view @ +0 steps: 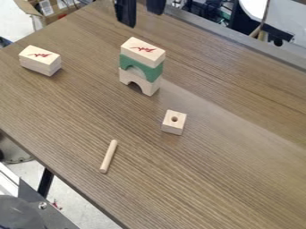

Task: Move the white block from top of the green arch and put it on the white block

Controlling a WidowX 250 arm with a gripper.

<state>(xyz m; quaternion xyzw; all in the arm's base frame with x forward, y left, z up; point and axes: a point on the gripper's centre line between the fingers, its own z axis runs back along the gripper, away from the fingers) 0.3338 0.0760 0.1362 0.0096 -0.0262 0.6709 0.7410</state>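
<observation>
"Black two-finger gripper [141, 8] first: where's it at, and is it grabbing anything?"

"Top edge of the camera view, hanging down with its fingers spread, so I'd call it released."

"Cool, what's the setup around it?"

"Brown wood-grain table [239, 156], running diagonally, with a grey metal rail [239, 44] along its far side. Beyond that it's dark gear and cables, plus a cardboard box [53, 14] on the pale floor [12, 27] at upper left. Grey equipment [21, 214] pokes in at lower left."

"And the block to move?"

"White wooden rectangular block with a red mark [142, 53], flat on top of the green arch [154, 74], which sits on a pale wooden arch [149, 87]. That tower's upright, below the gripper in the view and apart from it."

"Other stuff?"

"Far left there's another white block with a red mark [40, 54] stacked on a matching pale block [36, 67], well apart from the tower. Pale block with a round hole [174, 125] is toward the camera from the tower, and a pale wooden dowel [108, 156] lies closer still. Both are on the tower's opposite side from the gripper."
</observation>
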